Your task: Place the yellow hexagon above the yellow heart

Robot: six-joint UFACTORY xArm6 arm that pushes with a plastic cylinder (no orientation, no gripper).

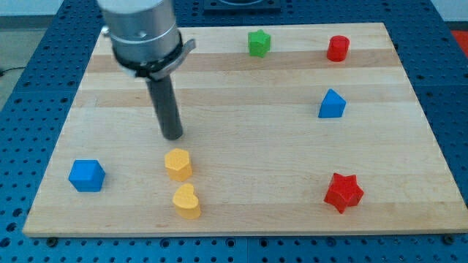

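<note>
My arm (142, 29) runs out of the view's top edge, so only its grey lower housing and the dark rod show. That housing hides a stretch of the wooden board (241, 212) up and behind my tip (172, 136). The blue perforated table (22, 95) is cut off at every edge. Far to my tip's right, toward the view's top, the red block (338, 48) is a small cylinder.

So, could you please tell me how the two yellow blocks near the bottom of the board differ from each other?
The yellow hexagon has flat sides and corners, while the yellow heart has rounded lobes and a notch. The hexagon lies nearer the view's top, just above the heart and slightly to the view's left. The hexagon is also closer to my tip, which stands just above it. Both share the same yellow colour and similar size.
</note>
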